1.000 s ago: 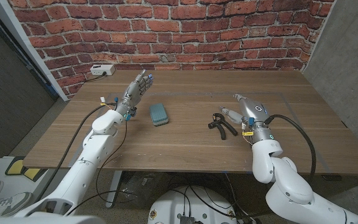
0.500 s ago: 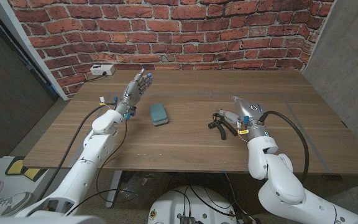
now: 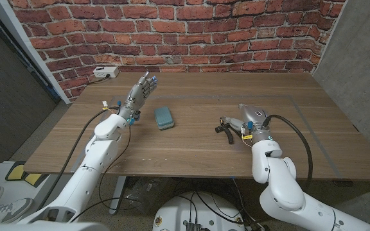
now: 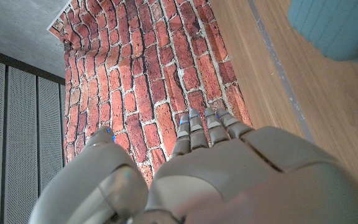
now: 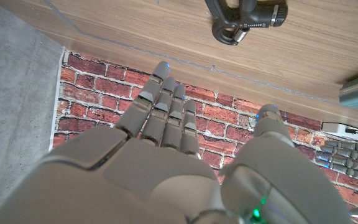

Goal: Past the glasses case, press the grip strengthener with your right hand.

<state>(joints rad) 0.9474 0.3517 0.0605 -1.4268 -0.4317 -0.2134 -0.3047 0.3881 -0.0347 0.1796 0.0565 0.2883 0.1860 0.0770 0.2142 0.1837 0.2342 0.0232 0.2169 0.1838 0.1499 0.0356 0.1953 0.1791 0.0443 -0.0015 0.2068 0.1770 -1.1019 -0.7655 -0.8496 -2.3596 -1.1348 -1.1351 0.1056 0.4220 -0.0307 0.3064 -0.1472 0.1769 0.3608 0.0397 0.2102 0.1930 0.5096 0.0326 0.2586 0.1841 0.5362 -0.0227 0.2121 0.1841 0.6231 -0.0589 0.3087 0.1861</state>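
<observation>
The biggest change over the last second is in the right arm: its elbow has swung in toward the table's near edge and the right hand (image 3: 249,119) has slid left, so it now hovers above the black strengthener (image 3: 225,126), overlapping its handles in the head view, where a second ago it lay just beside them. The fingers are straight and apart in the wrist view, holding nothing, and they do not yet touch the tool. That suggests the approach is nearly done and the press itself not yet made. The strengthener lies right of centre on the table (image 3: 191,151), well apart from the teal case (image 3: 164,117), and has barely shifted. The left hand (image 3: 140,90) has stayed raised beyond the case, fingers extended and empty. The surface is bare dark wood with a faint seam line across it. Behind stands a red brick wall, with a small white box (image 3: 106,72) at the table's far left corner.
</observation>
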